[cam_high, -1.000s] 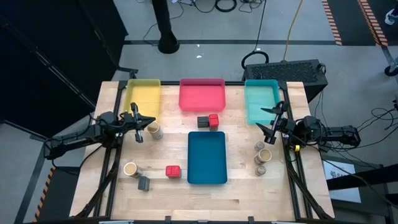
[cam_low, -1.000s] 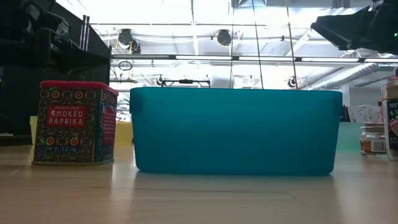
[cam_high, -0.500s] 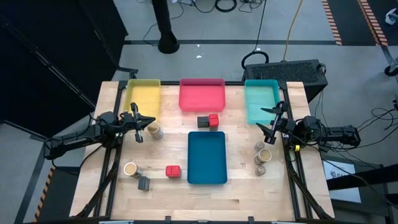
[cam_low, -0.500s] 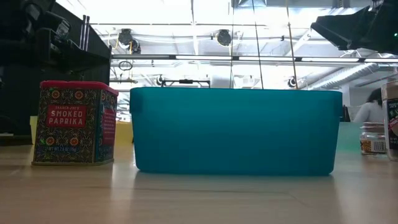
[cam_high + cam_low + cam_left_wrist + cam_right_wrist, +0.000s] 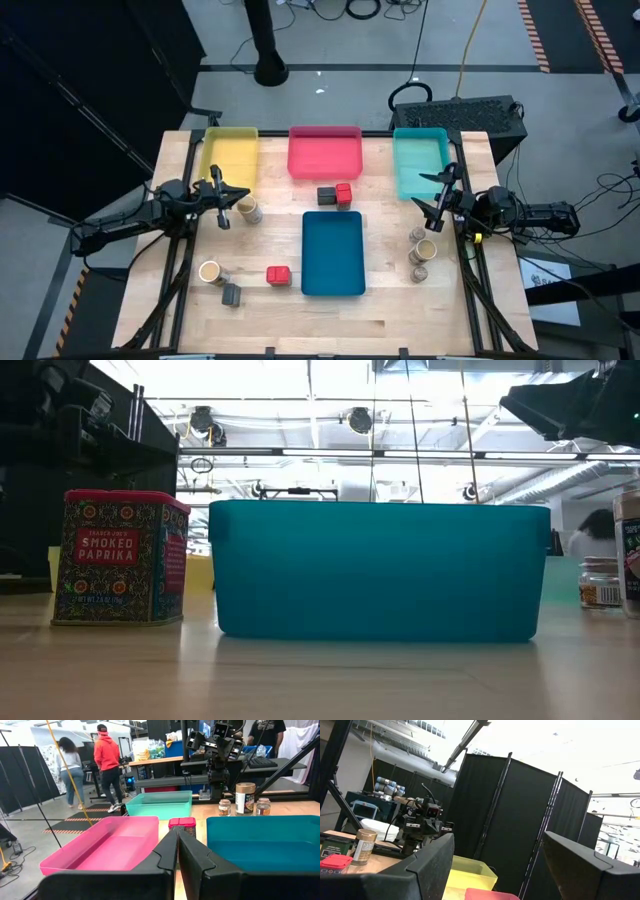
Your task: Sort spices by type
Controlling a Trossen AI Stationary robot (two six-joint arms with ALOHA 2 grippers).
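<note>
**Observer:** What are you seeing on the bench?

**Me:** I'm looking at spices scattered around four trays. A red tin [image 5: 343, 193] and a dark box [image 5: 326, 196] are sitting touching each other between the pink tray [image 5: 324, 165] and the blue tray [image 5: 333, 285]. A smoked paprika tin [image 5: 278, 275] is standing just off the blue tray's left side, with a tan jar [image 5: 209, 271] and a grey box [image 5: 231, 294] nearer the left edge. Three jars [image 5: 421, 252] are clustering by the right edge.

**Observer:** And the arms?

**Me:** I'm keeping both parked at the side edges. The left gripper [image 5: 222, 201] is clenched on nothing, beside another tan jar [image 5: 248, 210] below the yellow tray [image 5: 229, 150]. The right gripper [image 5: 437, 193] is spread wide near the teal tray [image 5: 420, 165], probably readying for the nearby jars. Nothing is sorted yet, I reckon.
</note>
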